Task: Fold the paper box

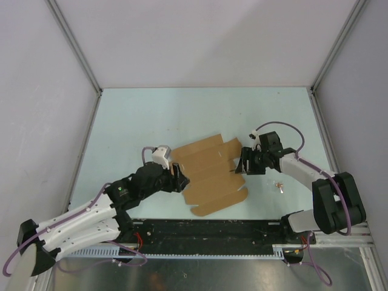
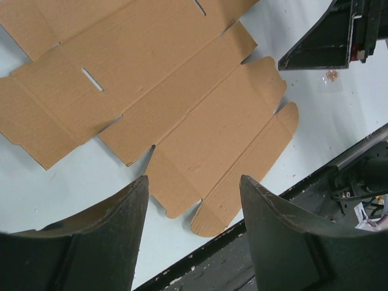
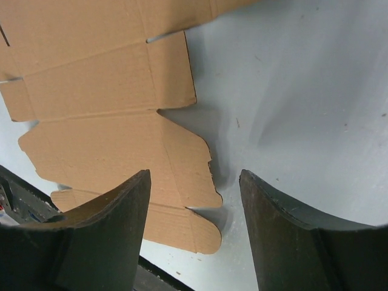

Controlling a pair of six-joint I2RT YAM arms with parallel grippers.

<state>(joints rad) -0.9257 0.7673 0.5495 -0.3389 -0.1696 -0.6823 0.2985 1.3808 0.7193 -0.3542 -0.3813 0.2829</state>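
From the top camera I saw the paper box lying unfolded and flat on the desk, near its front edge, between the two arms. The left fingers were at its left edge and the right fingers at its right edge. On the left wrist camera, the left fingers stood apart, gripping nothing, above the sheet's rounded corner flaps. On the right wrist camera, the right fingers were likewise spread and empty, a flap's edge showing in the gap below them
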